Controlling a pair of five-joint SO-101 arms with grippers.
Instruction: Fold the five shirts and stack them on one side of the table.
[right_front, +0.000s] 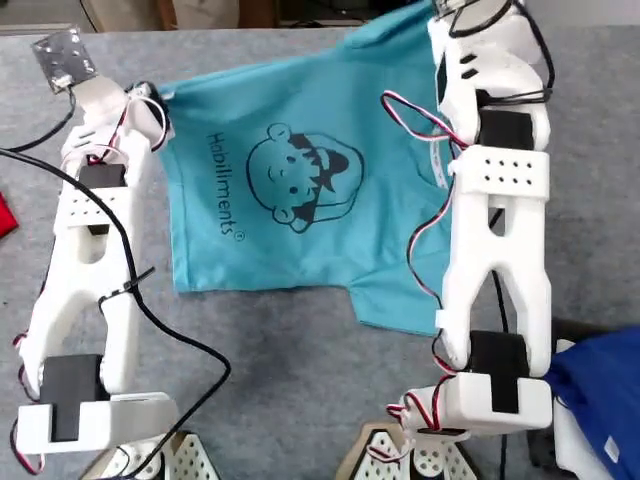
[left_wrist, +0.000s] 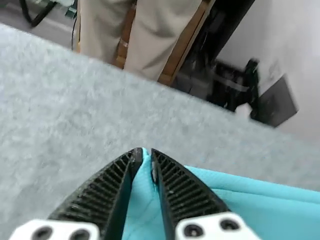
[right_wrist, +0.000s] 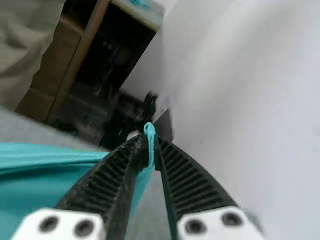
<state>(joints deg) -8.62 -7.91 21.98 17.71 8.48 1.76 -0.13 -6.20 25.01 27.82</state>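
Observation:
A teal shirt (right_front: 300, 190) with a dark cartoon print is held up by its far edge over the grey table (right_front: 280, 380). My left gripper (right_front: 152, 100) is shut on the shirt's far left corner; in the left wrist view the black fingers (left_wrist: 115, 185) pinch a fold of teal cloth (left_wrist: 145, 200). At the far right corner, my right gripper (right_front: 440, 15) is shut on the hem, and a tip of teal cloth (right_wrist: 148, 131) sticks out between its fingers (right_wrist: 125, 170). A blue shirt (right_front: 600, 390) lies bunched at the table's right near edge.
A red item (right_front: 5, 215) peeks in at the left edge. Black cables (right_front: 120, 290) trail over the left arm and the table. A small printed board (right_front: 62, 55) is fixed to the left gripper. Furniture stands beyond the table's far edge.

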